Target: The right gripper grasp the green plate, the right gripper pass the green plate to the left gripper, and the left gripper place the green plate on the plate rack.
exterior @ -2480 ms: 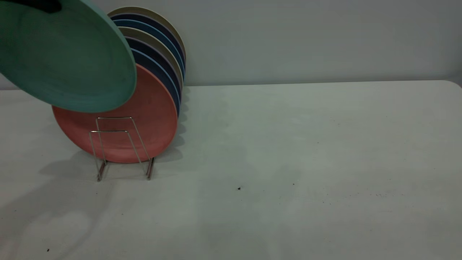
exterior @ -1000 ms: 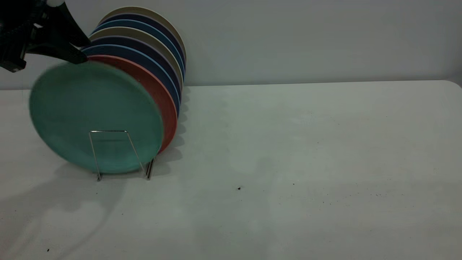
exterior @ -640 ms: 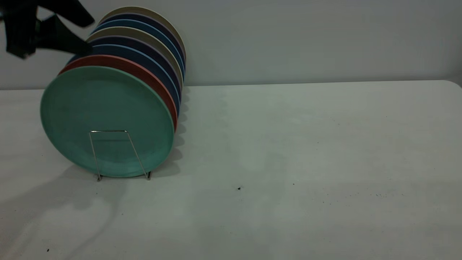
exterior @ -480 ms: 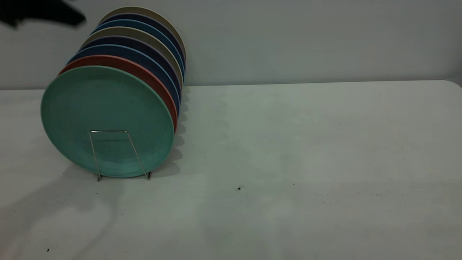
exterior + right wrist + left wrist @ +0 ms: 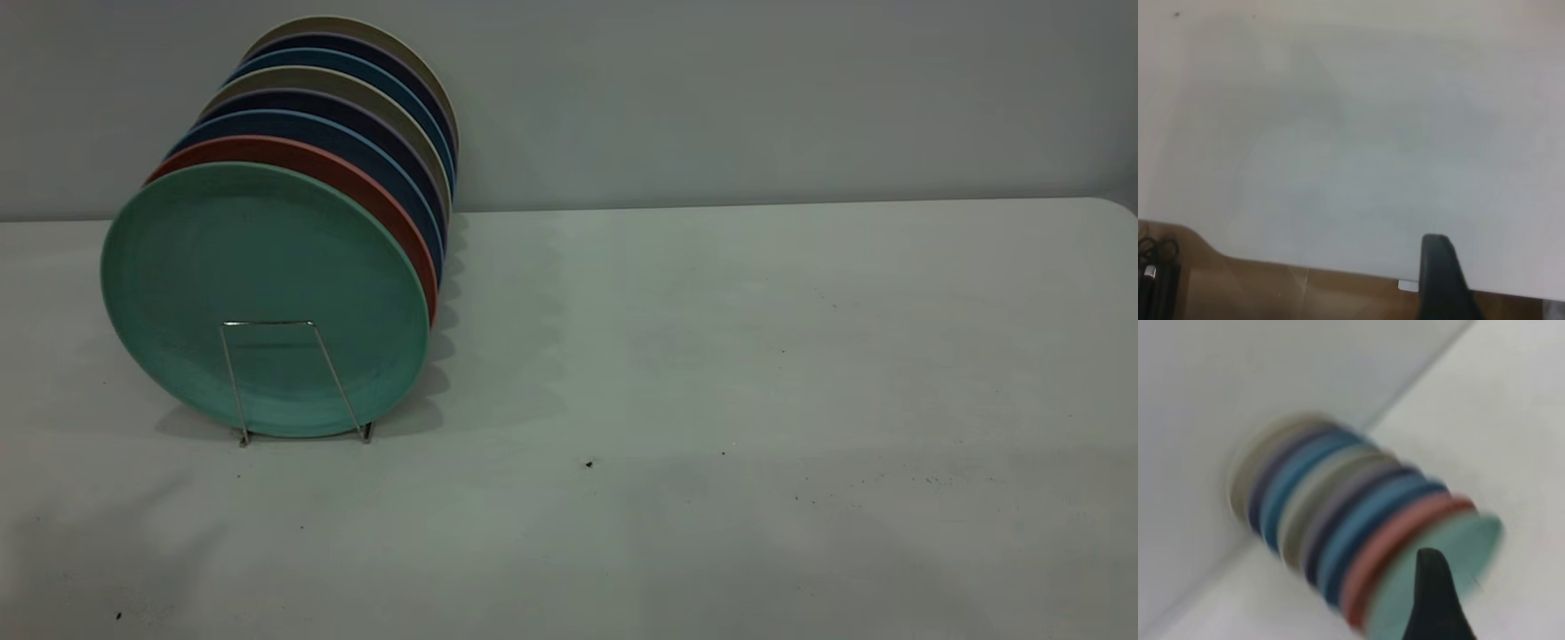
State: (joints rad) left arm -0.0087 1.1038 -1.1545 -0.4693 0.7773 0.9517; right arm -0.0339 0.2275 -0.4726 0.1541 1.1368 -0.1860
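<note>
Now I see the round matte teal-green plate (image 5: 264, 298) standing upright at the front of the thin silvery wire rack (image 5: 293, 378), touching a salmon-pink plate (image 5: 391, 222) behind. One left-gripper fingertip (image 5: 1435, 600) and one right-gripper fingertip (image 5: 1441, 280) show; I cannot tell either gripper's opening.

Exterior looks down at the plate rack (image 5: 293, 378); left wrist shares it.

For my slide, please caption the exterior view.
Green plate standing frontmost in the plate rack, before the pink plate; no arm visible.
</note>
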